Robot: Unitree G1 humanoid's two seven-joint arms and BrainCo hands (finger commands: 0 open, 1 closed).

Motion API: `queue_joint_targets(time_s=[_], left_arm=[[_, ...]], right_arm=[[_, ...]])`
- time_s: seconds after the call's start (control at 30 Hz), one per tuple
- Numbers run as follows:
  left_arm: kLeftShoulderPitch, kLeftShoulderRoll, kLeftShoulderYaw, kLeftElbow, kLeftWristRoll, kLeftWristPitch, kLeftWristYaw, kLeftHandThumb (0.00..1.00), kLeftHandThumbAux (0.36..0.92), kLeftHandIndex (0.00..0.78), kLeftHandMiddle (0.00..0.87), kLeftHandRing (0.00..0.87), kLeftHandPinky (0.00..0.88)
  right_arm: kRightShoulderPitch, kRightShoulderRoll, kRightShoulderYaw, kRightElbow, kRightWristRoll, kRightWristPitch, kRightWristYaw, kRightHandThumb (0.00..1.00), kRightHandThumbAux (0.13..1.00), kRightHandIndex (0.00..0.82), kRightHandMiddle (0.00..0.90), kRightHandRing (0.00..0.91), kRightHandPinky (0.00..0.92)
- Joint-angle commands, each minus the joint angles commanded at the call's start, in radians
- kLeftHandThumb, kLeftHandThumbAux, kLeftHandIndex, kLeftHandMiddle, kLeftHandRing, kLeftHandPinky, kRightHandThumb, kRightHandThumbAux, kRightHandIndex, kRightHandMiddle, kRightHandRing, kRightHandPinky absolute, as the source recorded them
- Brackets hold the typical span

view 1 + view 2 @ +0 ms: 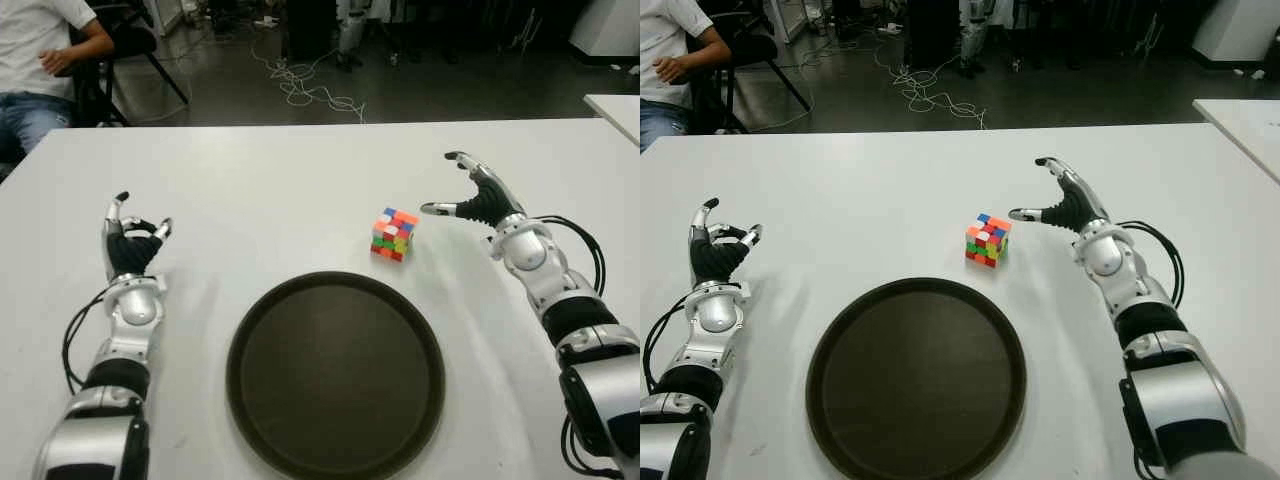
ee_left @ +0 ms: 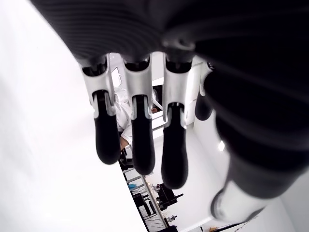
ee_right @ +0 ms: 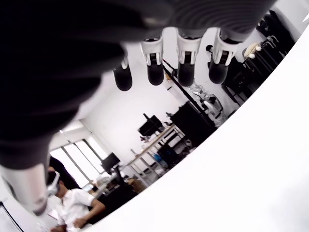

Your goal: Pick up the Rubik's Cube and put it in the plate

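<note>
1. Progress: nothing done yet. Rubik's Cube (image 1: 394, 234) sits on the white table (image 1: 300, 180), outside the plate (image 1: 335, 375), at about 1 o'clock from the plate's centre and just past its rim. Neither hand holds it.
2. Right hand (image 1: 478, 198): at 3 o'clock of the cube, near it but apart, no contact. Fingers spread, thumb and index pointing toward the cube, grasping nothing. Right wrist view confirms it: fingers extended, nothing between them.
3. Left hand (image 1: 132, 240): idle, well off at 9 o'clock of the cube, at 10 o'clock of the plate. Fingers loosely relaxed and holding nothing.
4. Left to do, my read: close the right hand on the cube, lift, carry toward 7 o'clock over the rim, release. So the whole task remains.
5. Count: 1 cube, 1 plate with nothing in it, 2 robot hands, 1 table in use. A second table edge (image 1: 615, 108) shows far right, and 1 seated person (image 1: 40, 60) far left.
</note>
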State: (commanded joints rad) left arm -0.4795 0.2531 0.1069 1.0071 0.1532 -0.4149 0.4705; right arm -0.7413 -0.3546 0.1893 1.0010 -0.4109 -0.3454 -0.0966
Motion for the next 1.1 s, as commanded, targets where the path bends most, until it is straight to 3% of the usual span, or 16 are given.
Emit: queue_joint_targets(time_s=[0.1, 0.17, 0.23, 0.37, 0.5, 0.63, 0.7, 0.77, 0.87, 1.1], left_arm=[[0.000, -0.002, 0.001, -0.004, -0.001, 0.003, 0.001, 0.302, 0.782, 0.140, 0.669, 0.747, 0.764], [0.000, -0.003, 0.001, -0.006, -0.001, 0.004, 0.002, 0.296, 0.778, 0.143, 0.680, 0.758, 0.771], [0.001, -0.004, 0.000, -0.009, 0.000, 0.005, 0.004, 0.293, 0.776, 0.144, 0.684, 0.762, 0.774], [0.003, -0.004, -0.004, -0.015, 0.007, 0.011, 0.012, 0.287, 0.780, 0.134, 0.514, 0.595, 0.610], [0.005, -0.004, -0.005, -0.019, 0.008, 0.018, 0.014, 0.283, 0.780, 0.131, 0.457, 0.537, 0.570], [0.006, -0.005, -0.004, -0.022, 0.009, 0.020, 0.013, 0.284, 0.778, 0.131, 0.480, 0.548, 0.596], [0.007, -0.004, -0.003, -0.025, 0.009, 0.023, 0.010, 0.284, 0.779, 0.131, 0.518, 0.593, 0.625], [0.008, -0.005, -0.003, -0.027, 0.009, 0.026, 0.008, 0.280, 0.784, 0.129, 0.570, 0.646, 0.662], [0.008, -0.005, -0.003, -0.031, 0.009, 0.030, 0.006, 0.277, 0.788, 0.127, 0.606, 0.680, 0.690], [0.006, -0.005, -0.001, -0.030, 0.008, 0.039, 0.004, 0.310, 0.788, 0.129, 0.585, 0.665, 0.675]], right_arm=[[-0.005, 0.002, 0.015, -0.020, -0.017, 0.047, 0.007, 0.000, 0.624, 0.036, 0.038, 0.287, 0.144], [-0.006, 0.004, 0.022, -0.034, -0.023, 0.075, 0.013, 0.000, 0.635, 0.030, 0.036, 0.464, 0.217], [-0.006, 0.006, 0.029, -0.053, -0.030, 0.098, 0.020, 0.000, 0.639, 0.028, 0.035, 0.524, 0.242], [-0.007, 0.008, 0.051, -0.104, -0.051, 0.156, 0.043, 0.000, 0.636, 0.036, 0.055, 0.585, 0.305], [-0.004, 0.005, 0.065, -0.136, -0.066, 0.189, 0.055, 0.000, 0.623, 0.034, 0.067, 0.515, 0.303], [0.000, 0.005, 0.072, -0.158, -0.072, 0.210, 0.067, 0.000, 0.625, 0.027, 0.077, 0.446, 0.274], [0.000, 0.008, 0.078, -0.175, -0.074, 0.223, 0.078, 0.000, 0.627, 0.022, 0.078, 0.429, 0.308], [0.002, 0.009, 0.082, -0.187, -0.075, 0.232, 0.087, 0.000, 0.619, 0.024, 0.083, 0.302, 0.287], [0.002, 0.010, 0.087, -0.201, -0.075, 0.242, 0.100, 0.000, 0.615, 0.022, 0.079, 0.220, 0.270], [-0.010, 0.016, 0.107, -0.202, -0.088, 0.259, 0.131, 0.000, 0.626, 0.009, 0.064, 0.116, 0.188]])
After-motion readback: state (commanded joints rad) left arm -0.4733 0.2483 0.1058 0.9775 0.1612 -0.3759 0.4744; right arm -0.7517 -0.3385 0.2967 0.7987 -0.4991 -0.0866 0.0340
